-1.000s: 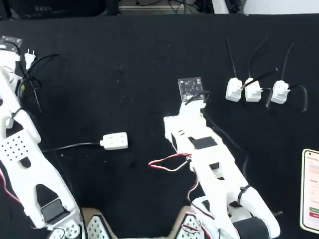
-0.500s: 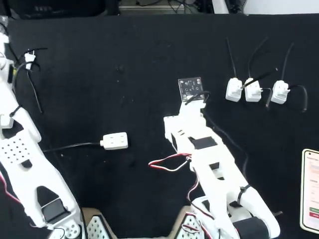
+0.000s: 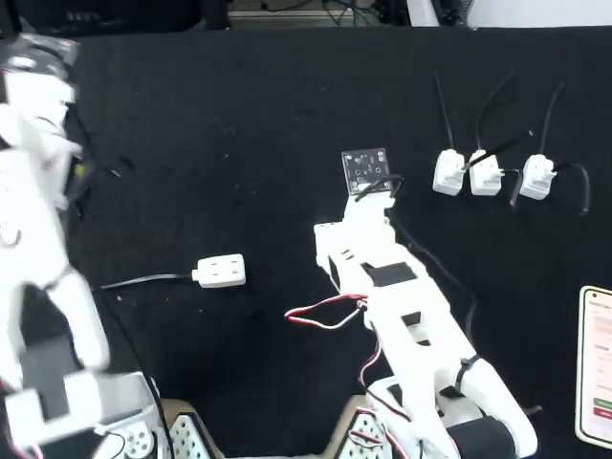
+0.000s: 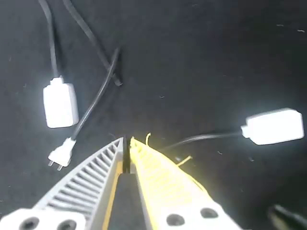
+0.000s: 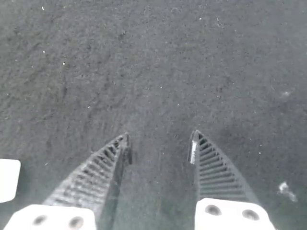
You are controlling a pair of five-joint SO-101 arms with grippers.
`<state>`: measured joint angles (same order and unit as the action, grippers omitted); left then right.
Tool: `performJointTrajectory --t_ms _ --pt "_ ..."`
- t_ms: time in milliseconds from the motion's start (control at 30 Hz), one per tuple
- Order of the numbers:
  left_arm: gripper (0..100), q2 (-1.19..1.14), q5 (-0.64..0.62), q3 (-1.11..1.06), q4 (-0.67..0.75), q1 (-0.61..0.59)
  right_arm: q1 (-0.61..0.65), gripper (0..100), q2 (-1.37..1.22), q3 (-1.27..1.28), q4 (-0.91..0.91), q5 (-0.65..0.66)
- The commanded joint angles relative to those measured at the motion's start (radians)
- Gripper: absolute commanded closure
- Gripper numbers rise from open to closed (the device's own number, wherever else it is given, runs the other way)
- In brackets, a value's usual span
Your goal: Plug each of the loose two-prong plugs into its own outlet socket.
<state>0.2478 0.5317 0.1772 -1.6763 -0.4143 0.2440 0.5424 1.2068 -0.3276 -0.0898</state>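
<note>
Two arms stand at the black cloth table [image 3: 239,96]. One, the left arm [image 3: 38,239], rises along the left edge of the high view. The other, the right arm [image 3: 402,306], reaches up from the lower middle of the frame toward its centre.

The left gripper [image 4: 127,142] is narrow, its two fingers pressed together at the tips. A thin dark line runs between them, and I cannot tell if a cable is pinched there. On the cloth below it lies one loose two-prong plug [image 4: 61,155], flat, with its black cable running away from it. Two white socket pieces show in that wrist view. The near socket block [image 4: 60,104] sits just beside the plug's cable. The far socket block [image 4: 275,125] lies well apart, on the other side of the fingers. Each has its own black cable, and the plug is in neither.

The right gripper [image 5: 159,143] is wide, its two fingers spread over bare cloth with nothing between them.

In the high view one white outlet socket [image 3: 221,271] lies left of centre, its cable trailing toward the left arm. Three white blocks stand in a row at the upper right: first block [image 3: 448,172], second block [image 3: 485,174] and third block [image 3: 537,176]. Each has two black cables. I cannot tell if plugs sit in them. One phone [image 3: 595,363] lies at the right edge.
</note>
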Motion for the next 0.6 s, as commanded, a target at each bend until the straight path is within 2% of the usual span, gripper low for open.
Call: performJointTrajectory --t_ms 0,67,200,300,400,500,567 --pt "97 0.221 -0.003 -0.2 0.133 -0.013 0.012 81.0 0.035 -0.041 0.014 -0.005" --pt "97 0.278 0.031 -0.295 0.184 -0.073 0.012 81.0 0.035 -0.041 0.014 -0.005" --pt "97 0.265 0.186 -0.441 0.213 -0.234 0.012 81.1 0.035 -0.041 0.014 -0.005" --pt "87 0.195 0.371 -0.501 0.252 -0.367 0.015 81.1 0.035 -0.041 0.014 -0.005" --pt "76 0.106 0.537 -0.481 0.261 -0.484 0.015 81.1 0.033 -0.041 0.015 -0.005" --pt "74 0.008 0.664 -0.412 0.265 -0.561 0.015 81.1 0.031 -0.041 0.015 -0.005" --pt "75 -0.06 0.692 -0.366 0.308 -0.596 0.015 81.1 0.031 -0.041 0.015 -0.005"
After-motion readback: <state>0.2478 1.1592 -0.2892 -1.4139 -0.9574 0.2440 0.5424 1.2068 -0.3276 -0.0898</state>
